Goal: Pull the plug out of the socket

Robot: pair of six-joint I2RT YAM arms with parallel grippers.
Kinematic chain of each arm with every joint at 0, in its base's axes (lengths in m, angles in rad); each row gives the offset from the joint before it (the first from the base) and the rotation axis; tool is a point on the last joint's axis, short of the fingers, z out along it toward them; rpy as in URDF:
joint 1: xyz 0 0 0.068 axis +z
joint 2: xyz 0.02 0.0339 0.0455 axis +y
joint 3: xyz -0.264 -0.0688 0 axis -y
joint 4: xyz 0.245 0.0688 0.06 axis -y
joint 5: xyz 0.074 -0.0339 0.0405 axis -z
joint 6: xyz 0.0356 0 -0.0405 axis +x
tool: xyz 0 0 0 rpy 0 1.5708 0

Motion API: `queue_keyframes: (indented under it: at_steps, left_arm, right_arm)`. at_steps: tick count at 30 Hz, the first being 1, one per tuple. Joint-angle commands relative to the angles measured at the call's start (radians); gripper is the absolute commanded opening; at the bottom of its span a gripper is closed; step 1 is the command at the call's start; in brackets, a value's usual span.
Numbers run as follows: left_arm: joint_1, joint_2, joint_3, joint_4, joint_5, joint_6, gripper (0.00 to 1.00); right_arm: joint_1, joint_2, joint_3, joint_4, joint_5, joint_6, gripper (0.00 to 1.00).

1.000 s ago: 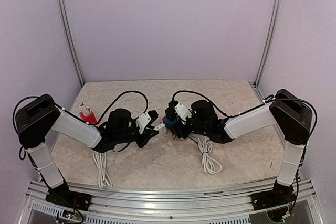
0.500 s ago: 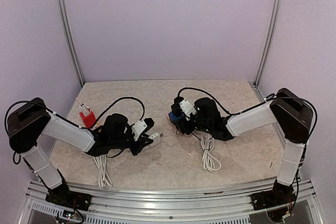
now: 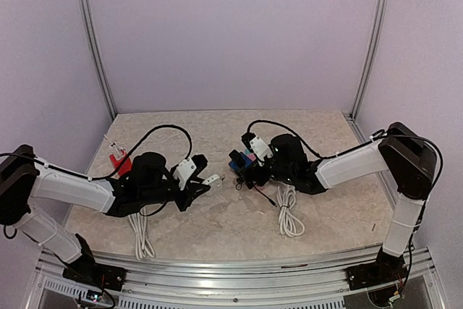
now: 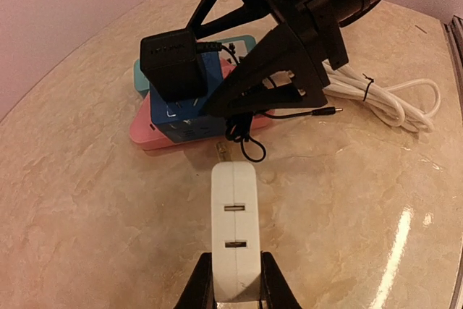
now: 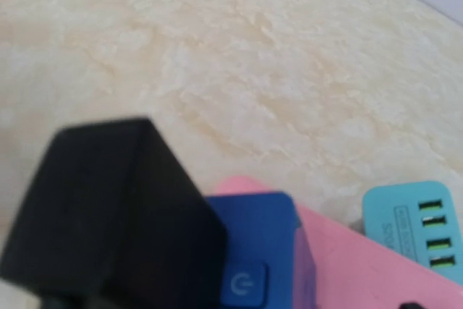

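You are at the tail end of the pull: the white plug (image 4: pixel 234 229) sits clear of the blue socket (image 4: pixel 187 119), just in front of it with a bare strip of table (image 4: pixel 87 200) between them; a metal prong shows at the plug's end facing the socket, so the unplugging itself looks done. Your left gripper (image 4: pixel 235 284) is closed to a narrow gap, no wider than the plug's body, with a finger pressed on each side of its rear end; you cannot tell whether the plug rests on the table or hangs above it. Your right gripper (image 4: pixel 205 70) is spread much wider, its fingers straddling the socket; you cannot tell whether they touch it, as the right wrist view is too blurred to confirm contact. A black adapter (image 4: pixel 172 63) sits on top of the socket, which rests on a pink base (image 4: pixel 155 137); a coiled white cable (image 4: pixel 383 99) lies beyond the right gripper from the socket. Next, as I judge it: draw the plug a little farther from the socket, set it down, then ease the left gripper off; mind the thin black wire (image 4: pixel 249 151) trailing just in front of the socket, by the prong.
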Motion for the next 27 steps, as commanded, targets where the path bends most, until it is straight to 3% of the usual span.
queue_keyframes:
  at_steps: [1,13,27]
  left_arm:
    - [-0.012,-0.054,-0.028,-0.035,-0.010,-0.021,0.00]
    - [-0.060,-0.282,-0.077,-0.110,0.027,-0.109,0.00]
    - [-0.150,-0.534,-0.040,-0.211,0.171,-0.212,0.00]
  right_arm:
    - [0.014,-0.060,-0.007,-0.003,-0.025,0.008,1.00]
    - [0.083,-0.297,-0.002,-0.128,-0.035,0.004,1.00]
    - [0.238,-0.624,-0.126,-0.228,-0.036,0.037,1.00]
